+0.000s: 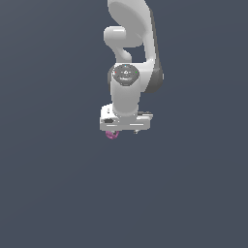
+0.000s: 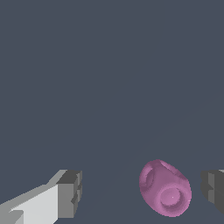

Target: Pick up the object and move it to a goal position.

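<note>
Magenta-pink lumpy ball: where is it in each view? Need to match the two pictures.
Exterior view: the small magenta-pink lumpy ball peeks out just under the white gripper, toward the exterior view's left end of it.
Wrist view: the ball lies between the two dark-tipped fingers, nearer one of them, touching neither.
Shared landmark: the gripper itself.

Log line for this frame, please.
phase: pre-grasp | gripper: open, astride ball | ball: between fingers, nearer one, untouched | lift: not yet done

One pink ball (image 2: 165,188), one white arm (image 1: 130,58) with one pincer (image 2: 141,194) and two fingers (image 2: 69,193).
</note>
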Tool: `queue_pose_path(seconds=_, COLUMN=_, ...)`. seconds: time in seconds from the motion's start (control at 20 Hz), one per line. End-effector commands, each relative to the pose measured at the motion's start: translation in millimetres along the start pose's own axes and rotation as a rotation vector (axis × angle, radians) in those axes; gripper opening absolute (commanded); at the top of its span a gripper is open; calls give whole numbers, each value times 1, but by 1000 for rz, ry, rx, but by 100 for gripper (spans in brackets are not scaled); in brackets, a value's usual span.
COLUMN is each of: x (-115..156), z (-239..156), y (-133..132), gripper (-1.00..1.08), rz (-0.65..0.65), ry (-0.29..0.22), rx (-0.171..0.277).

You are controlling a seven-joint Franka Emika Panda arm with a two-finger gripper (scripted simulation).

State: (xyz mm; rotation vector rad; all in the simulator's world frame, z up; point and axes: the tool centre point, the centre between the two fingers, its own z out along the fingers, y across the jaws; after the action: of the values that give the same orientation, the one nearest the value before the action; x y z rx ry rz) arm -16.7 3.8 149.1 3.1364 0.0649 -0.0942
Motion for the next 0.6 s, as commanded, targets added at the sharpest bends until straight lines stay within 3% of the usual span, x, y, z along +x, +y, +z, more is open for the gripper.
queue_pose_path(seconds=0.0, x=0, z=0, y=0, gripper=100, rz=0, ry=0, rx=0)
queue_pose_path(seconds=0.55, x=7, z=-19, y=25, gripper=100, rz=17, ry=27, rx=-25)
